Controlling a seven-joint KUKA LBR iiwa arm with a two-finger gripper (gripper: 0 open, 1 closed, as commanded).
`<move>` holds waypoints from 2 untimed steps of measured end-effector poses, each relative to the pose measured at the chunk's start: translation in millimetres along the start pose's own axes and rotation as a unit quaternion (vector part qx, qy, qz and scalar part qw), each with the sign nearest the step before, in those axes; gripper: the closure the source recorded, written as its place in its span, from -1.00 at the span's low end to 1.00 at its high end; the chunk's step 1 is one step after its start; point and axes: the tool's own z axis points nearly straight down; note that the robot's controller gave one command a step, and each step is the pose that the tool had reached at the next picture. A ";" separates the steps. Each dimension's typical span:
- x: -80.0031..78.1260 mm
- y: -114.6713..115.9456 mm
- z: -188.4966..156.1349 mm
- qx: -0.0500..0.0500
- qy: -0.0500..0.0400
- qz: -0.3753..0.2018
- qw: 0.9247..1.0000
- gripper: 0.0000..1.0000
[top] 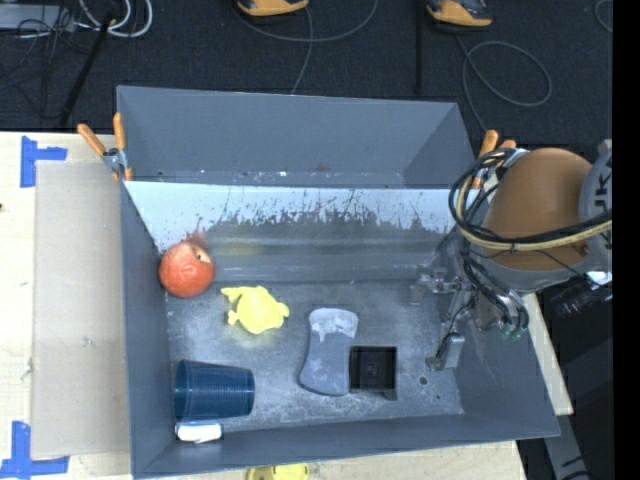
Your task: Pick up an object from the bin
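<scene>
Gripper (pixel 447 351) sits low near the bin's right wall (pixel 500 388), just right of the small black box (pixel 373 369); can't tell if the jaws are spread. Closing here likely grabs nothing, or clips the box and shoves it against the grey pouch (pixel 326 353).

On my screen I see 1 red apple (pixel 186 269) at far left, 1 crumpled yellow lump (pixel 256 310) near its right, and 1 dark blue cup (pixel 213 390) on its side, with a small white piece (pixel 198 431) just below.
</scene>
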 end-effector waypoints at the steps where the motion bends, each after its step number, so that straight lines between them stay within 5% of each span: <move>1: -1.5 0.4 -4.5 0.000 -0.003 -0.002 1.000 -1.00; 2: 12.6 35.2 51.1 0.001 -0.005 -0.052 0.999 -1.00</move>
